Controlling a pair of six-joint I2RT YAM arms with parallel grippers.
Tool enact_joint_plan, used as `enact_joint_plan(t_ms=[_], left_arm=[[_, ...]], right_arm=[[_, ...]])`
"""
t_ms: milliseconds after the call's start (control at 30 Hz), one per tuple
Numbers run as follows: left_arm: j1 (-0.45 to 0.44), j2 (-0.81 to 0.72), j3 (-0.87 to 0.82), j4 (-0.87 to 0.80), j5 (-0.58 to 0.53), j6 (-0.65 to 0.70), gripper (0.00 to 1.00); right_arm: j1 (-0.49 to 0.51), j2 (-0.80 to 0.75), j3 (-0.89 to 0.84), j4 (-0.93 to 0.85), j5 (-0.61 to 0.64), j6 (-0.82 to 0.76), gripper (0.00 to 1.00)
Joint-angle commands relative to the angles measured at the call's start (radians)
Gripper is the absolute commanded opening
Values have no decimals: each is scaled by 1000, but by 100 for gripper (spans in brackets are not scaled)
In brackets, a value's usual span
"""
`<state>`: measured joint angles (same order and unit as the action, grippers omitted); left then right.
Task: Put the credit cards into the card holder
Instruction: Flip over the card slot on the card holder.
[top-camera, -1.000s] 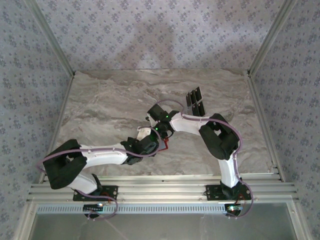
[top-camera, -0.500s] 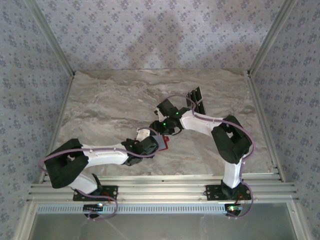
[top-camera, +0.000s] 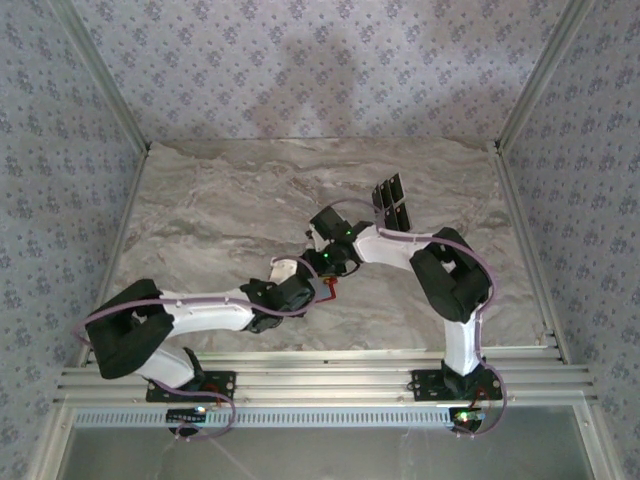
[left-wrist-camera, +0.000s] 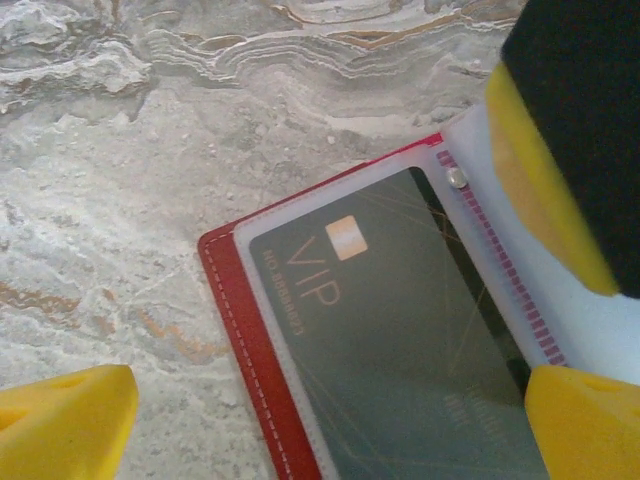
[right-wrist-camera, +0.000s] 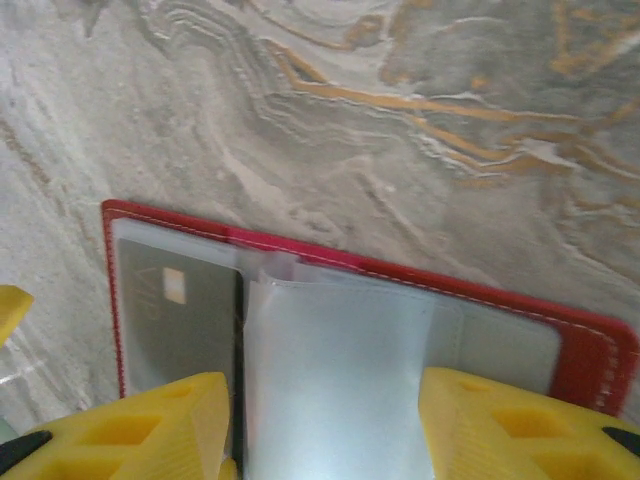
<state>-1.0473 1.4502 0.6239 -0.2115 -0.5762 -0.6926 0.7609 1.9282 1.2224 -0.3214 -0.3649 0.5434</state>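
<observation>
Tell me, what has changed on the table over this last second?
The right arm swung its elbow out to the right, carrying its end effector a little farther out, then eased partway back over the red card holder. Nothing was visibly grabbed or released. The left arm, the holder and the spare black cards stayed put.

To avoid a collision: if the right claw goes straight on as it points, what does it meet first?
Most likely the clear pocket leaf of the open card holder, lying between the fingers of the right claw; depth is unclear.
</observation>
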Motion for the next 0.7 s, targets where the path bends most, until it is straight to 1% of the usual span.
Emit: enact_joint_plan(t_ms=[0, 167, 300, 567, 667], left_arm=[[3, -77, -25, -16, -43, 2, 100], [7, -187, -70, 16, -32, 9, 100], [9, -235, -90, 45, -9, 36, 100], [8, -239, -105, 162, 68, 113, 100], [8, -217, -95, 173, 76, 125, 100]], right_arm=[[31, 41, -3, -15, -33, 38, 56], [50, 41, -3, 11, -48, 75, 56], [55, 50, 4, 10, -48, 78, 56], [55, 60, 6, 14, -51, 79, 56], [55, 61, 6, 15, -52, 78, 56]])
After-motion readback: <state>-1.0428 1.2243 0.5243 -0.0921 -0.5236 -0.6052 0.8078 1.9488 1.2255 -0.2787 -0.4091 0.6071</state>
